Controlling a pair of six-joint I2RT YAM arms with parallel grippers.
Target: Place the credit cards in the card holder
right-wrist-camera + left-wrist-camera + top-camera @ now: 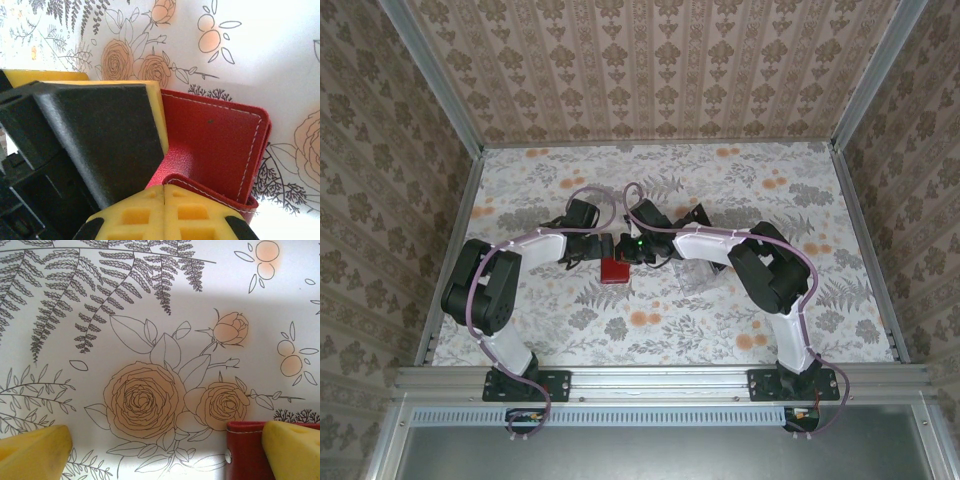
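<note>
- Rising from the rail at the near edge, the two arms bend inward over the floral table [720,330] and meet at its middle.
- The card holder [215,135], a small red wallet with white stitching, lies flat on the cloth there, directly beneath both claws.
- The right gripper [164,210] is clenched tight, its yellow tips against a curled-up flap of the wallet. I cannot tell whether any leather is actually pinched between them.
- The left gripper [162,452] is spread wide and released, holding nothing. One of its fingers [292,447] sits right against the wallet's edge, beside a small pale stud.
- Beyond the claws lies bare printed cloth, then the patterned back wall [650,70].
- Risks from here:
  - If the flap is only touched, not held, it may spring flat and cover the pockets.
  - The wallet looks light on smooth cloth, so a nudge from the left finger could slide or spin it.
  - If the left claw closes where it is, it may clamp the wallet shut.
  - The two claws are crowded together and could collide.
</note>
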